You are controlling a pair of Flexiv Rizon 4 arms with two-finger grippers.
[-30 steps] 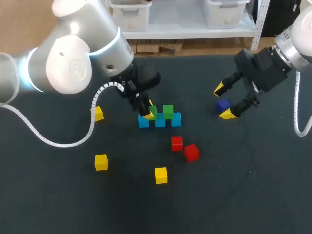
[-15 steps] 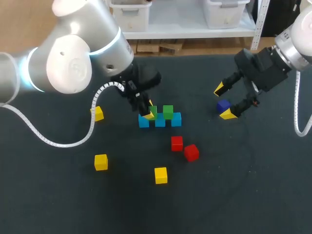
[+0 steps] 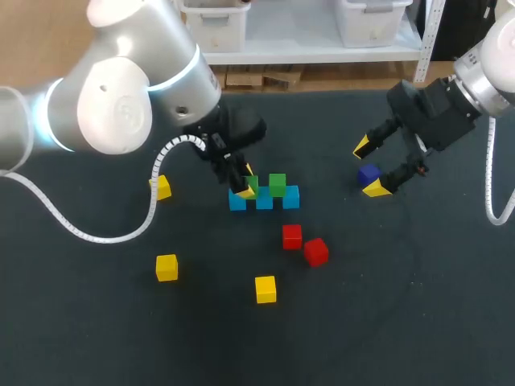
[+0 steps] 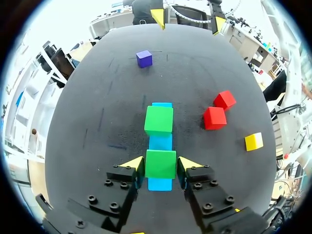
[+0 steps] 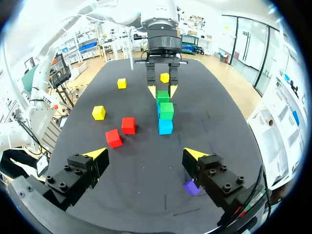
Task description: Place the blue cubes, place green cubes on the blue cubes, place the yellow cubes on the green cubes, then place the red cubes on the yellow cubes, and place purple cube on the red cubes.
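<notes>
The gripper (image 4: 161,163) clasps a green cube (image 4: 161,165) atop the blue cubes (image 4: 160,143). A second green cube (image 4: 159,120) sits at twelve o'clock, and red cubes (image 4: 215,118) at two.

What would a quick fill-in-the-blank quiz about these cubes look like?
The left gripper has a ___ cube between its fingers. The purple cube lies nearest the ___ gripper. The green cubes sit on a row of ___ blue cubes. Missing words: green, right, three.
</notes>
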